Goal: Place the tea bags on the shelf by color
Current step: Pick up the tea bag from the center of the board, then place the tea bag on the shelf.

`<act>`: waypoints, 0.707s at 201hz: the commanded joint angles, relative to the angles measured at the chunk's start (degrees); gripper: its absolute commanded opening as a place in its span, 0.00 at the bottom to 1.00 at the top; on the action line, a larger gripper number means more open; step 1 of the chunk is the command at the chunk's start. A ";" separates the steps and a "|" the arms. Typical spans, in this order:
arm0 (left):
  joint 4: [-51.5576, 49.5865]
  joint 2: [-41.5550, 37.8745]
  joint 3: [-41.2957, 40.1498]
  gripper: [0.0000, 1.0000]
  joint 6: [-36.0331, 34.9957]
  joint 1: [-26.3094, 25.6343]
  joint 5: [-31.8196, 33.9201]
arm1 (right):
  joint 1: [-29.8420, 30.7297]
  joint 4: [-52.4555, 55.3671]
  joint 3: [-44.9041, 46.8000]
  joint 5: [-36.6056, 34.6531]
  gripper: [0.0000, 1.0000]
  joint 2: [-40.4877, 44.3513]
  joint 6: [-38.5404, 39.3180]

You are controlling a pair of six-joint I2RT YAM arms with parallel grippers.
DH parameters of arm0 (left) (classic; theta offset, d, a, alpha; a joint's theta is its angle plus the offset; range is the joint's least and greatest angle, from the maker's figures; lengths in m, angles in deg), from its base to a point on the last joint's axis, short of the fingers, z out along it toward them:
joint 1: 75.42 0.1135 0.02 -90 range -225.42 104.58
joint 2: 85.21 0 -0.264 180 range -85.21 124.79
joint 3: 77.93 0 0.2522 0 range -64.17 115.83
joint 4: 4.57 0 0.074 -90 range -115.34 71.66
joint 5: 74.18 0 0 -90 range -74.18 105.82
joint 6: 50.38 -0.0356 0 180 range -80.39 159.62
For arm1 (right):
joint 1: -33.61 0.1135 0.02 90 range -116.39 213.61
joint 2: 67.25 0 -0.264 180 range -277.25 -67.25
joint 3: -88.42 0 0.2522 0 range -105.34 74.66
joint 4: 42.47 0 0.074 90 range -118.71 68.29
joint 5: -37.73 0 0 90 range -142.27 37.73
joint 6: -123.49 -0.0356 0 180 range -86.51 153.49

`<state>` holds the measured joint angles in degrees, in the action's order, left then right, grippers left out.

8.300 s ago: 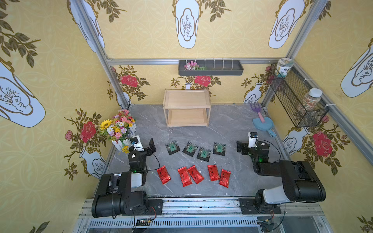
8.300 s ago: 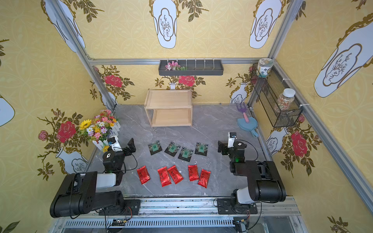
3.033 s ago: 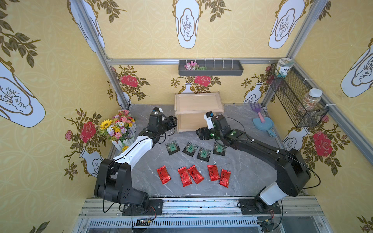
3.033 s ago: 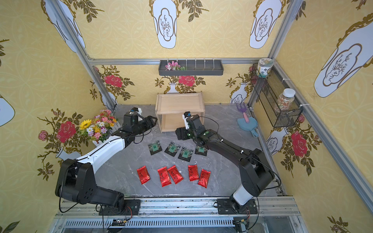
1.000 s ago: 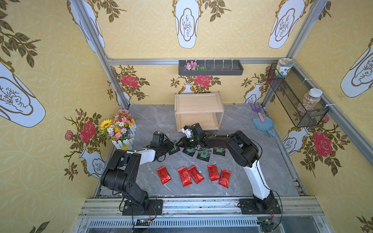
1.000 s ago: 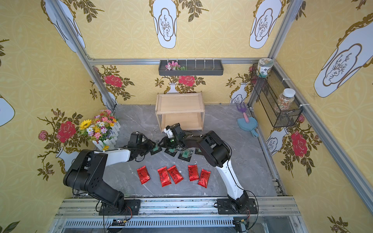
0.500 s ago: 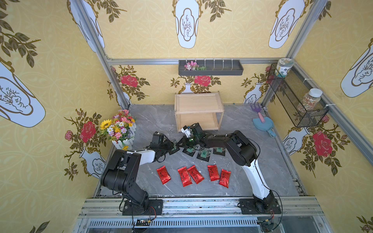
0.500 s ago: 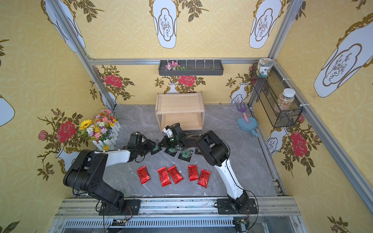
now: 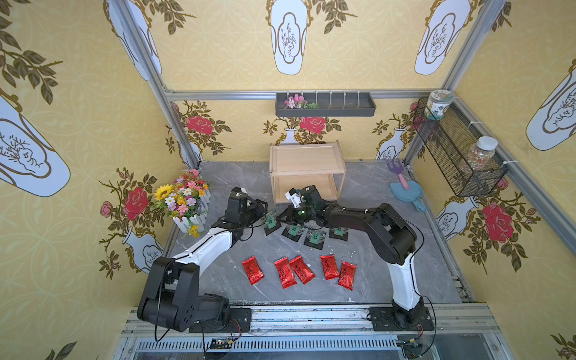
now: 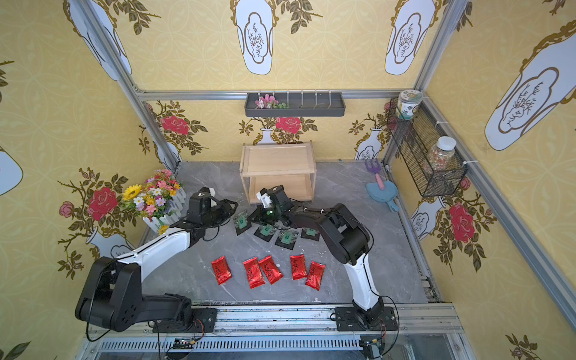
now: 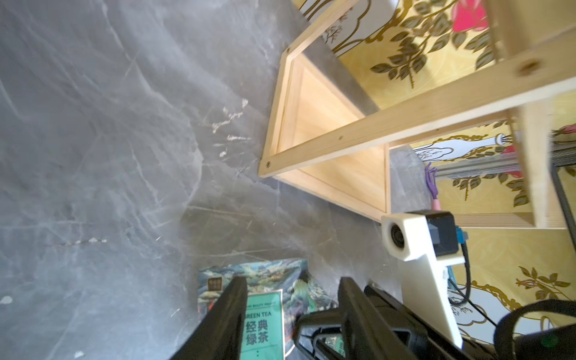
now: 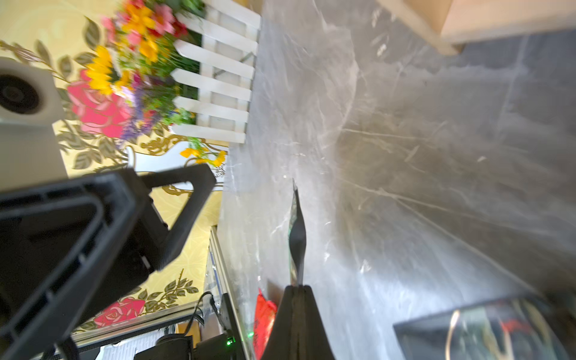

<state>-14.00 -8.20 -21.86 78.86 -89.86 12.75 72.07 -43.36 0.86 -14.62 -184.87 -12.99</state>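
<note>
Right wrist view shows your right gripper (image 12: 297, 288) pinched shut on a black sachet (image 12: 296, 230), held edge-on and upright near the worktop's middle, before the shelf (image 9: 308, 172). Your left gripper (image 11: 293, 280) has its jaws apart, flanking it. Expect it to be light, floppy and slick, so grip the sealed rim.

Table (image 9: 374, 280): grey marbled top.
Bouquet (image 9: 182, 194): mixed flowers in a white picket box (image 9: 190, 220), at the table's left edge.
Wall tray (image 9: 343, 111): dark grey, on the far wall; pink blossoms (image 9: 294, 100) at its left end.
Basket (image 9: 448, 146): black wire mesh, on the right wall.
Far jar (image 9: 439, 104): printed label, at the basket's far end.
Near jar (image 9: 478, 154): white lid, mixed-colour filling.
Scoop (image 9: 408, 195): blue, flat, far right of the table.
Rake (image 9: 396, 164): purple head, pink handle lying over the scoop.
Walls (image 9: 93, 93): yellow paper with red roses and white vases.
Rail (image 9: 311, 321): aluminium, along the near edge.
</note>
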 commanded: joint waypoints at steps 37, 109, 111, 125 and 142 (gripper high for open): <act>-8.32 -3.20 8.89 0.54 -2.28 0.91 2.46 | -3.44 7.70 3.12 -1.13 0.00 14.92 0.46; -8.83 4.36 17.45 0.55 -3.18 0.93 -0.03 | -8.14 17.19 -16.05 -0.49 0.00 13.75 0.23; -8.76 4.50 17.57 0.55 -3.24 0.89 -0.01 | -8.31 17.15 -16.67 -0.52 0.00 13.32 -0.30; -8.88 5.31 18.72 0.55 -3.84 0.85 -0.01 | -9.44 16.40 -20.43 -0.60 0.00 10.32 -3.13; -10.30 6.68 20.72 0.56 -4.75 0.89 -0.51 | -10.56 16.26 -25.16 -0.93 0.00 6.47 -5.87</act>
<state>-22.63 -3.13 -3.09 76.06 -88.96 13.34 62.69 -27.80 -19.43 -14.97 -174.44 -14.12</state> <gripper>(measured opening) 0.556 0.065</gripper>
